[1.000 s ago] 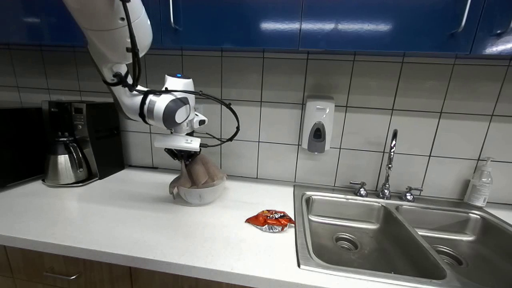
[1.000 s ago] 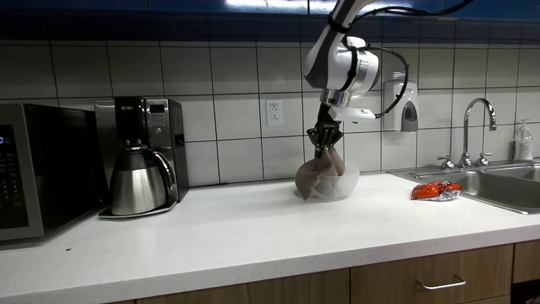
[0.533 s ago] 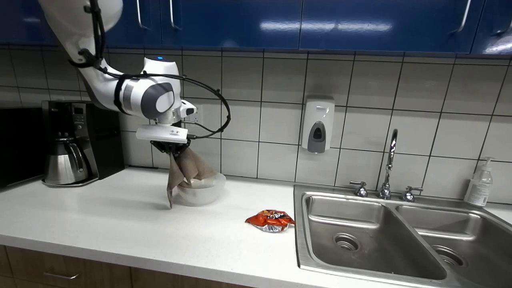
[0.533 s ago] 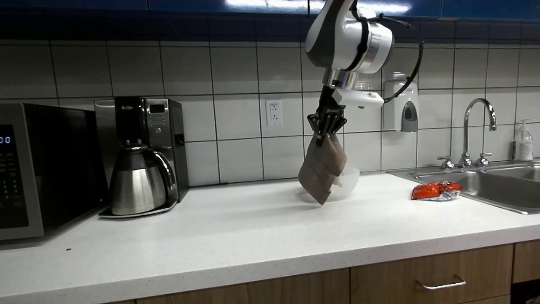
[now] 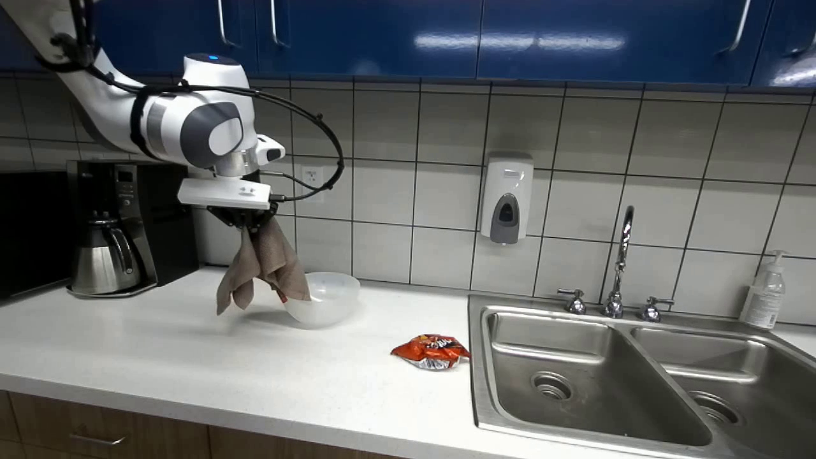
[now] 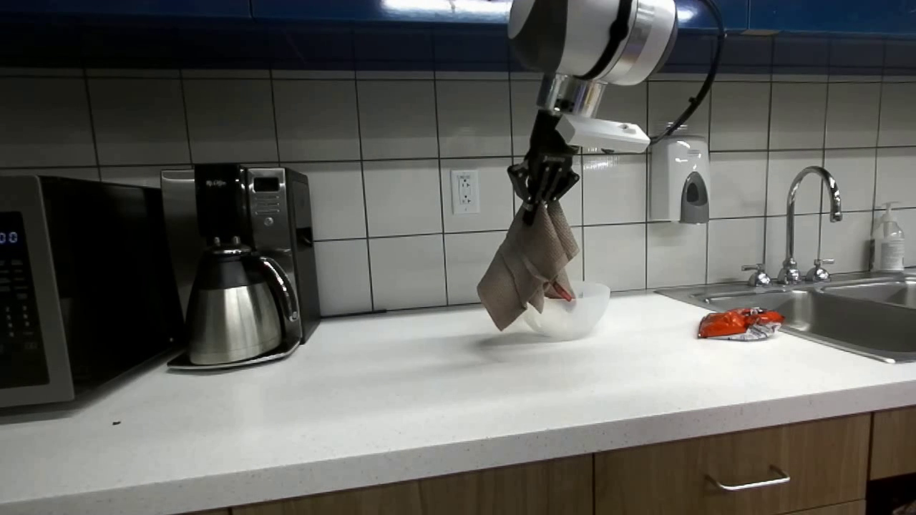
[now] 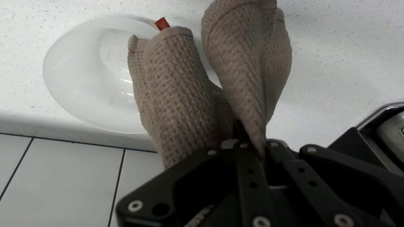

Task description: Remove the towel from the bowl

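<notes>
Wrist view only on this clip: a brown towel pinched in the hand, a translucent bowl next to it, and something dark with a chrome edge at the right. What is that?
Observer: It's a coffee maker with a steel carafe on its base.
Operator: What's on the side of the bowl away from it?
Observer: A red snack packet lying on the counter, by the double-basin sink.
Operator: And overhead, if I raise the towel?
Observer: Blue cabinets hang above the counter.

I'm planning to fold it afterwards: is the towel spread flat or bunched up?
Bunched up: the towel hangs from the gripper in loose folds, seen in all three views.
</notes>
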### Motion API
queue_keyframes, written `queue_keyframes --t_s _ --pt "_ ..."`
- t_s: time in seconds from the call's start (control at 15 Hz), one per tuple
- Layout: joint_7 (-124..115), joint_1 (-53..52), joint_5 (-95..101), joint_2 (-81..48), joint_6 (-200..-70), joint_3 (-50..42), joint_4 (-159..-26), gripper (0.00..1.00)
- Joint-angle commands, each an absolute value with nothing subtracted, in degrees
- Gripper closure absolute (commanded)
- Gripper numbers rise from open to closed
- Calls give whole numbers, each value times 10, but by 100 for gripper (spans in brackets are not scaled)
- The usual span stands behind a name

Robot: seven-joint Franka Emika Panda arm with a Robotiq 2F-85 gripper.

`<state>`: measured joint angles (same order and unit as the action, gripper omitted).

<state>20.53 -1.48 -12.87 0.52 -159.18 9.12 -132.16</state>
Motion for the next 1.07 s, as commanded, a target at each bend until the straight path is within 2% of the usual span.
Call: queue_keyframes --t_s 0.0,1.0 --pt "217 -45 -139 48 -1594 83 -1348 99" --pt "235 -114 -159 29 -1575 94 -1336 99"
